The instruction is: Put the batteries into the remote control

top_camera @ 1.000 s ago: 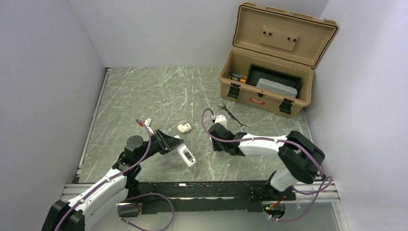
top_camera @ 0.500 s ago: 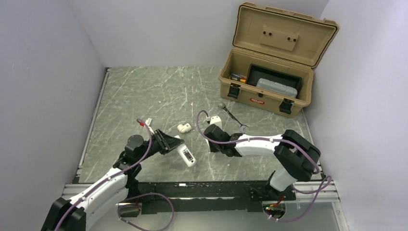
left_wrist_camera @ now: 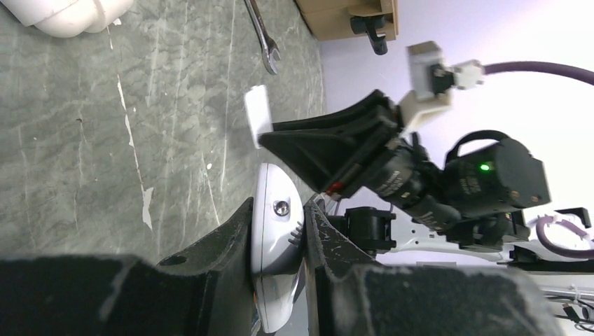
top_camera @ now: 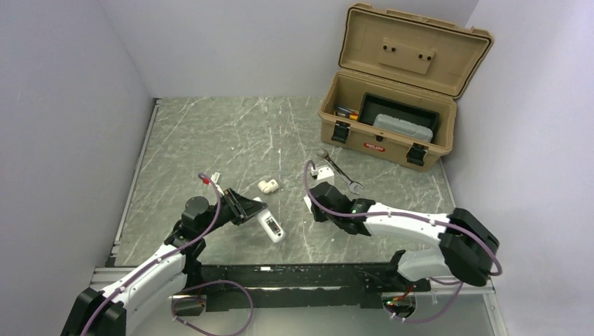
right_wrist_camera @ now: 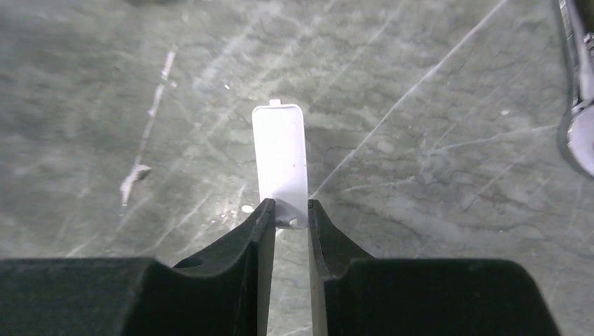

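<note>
The white remote control [top_camera: 272, 226] is clamped edge-on between my left gripper's [top_camera: 246, 208] jaws near the table's front; it also shows in the left wrist view [left_wrist_camera: 274, 245], where my left gripper [left_wrist_camera: 278, 206] is shut on it. My right gripper [top_camera: 314, 204] is to the right of the remote. It is shut on one end of a small flat white cover plate [right_wrist_camera: 280, 157], held low over the table between its fingertips [right_wrist_camera: 288, 210]. The plate also shows in the left wrist view [left_wrist_camera: 258, 108]. Batteries are in view in the remote's open compartment.
A white pipe fitting [top_camera: 267, 185] lies behind the remote. A silver wrench [top_camera: 340, 171] lies behind my right gripper and shows in the right wrist view [right_wrist_camera: 578, 105]. An open tan toolbox [top_camera: 392, 133] stands at the back right. Walls close in on both sides.
My right gripper shifted left, then back to the right, with the white plate in it, and the arm's elbow swung out to the right. My left arm and the remote have not moved.
</note>
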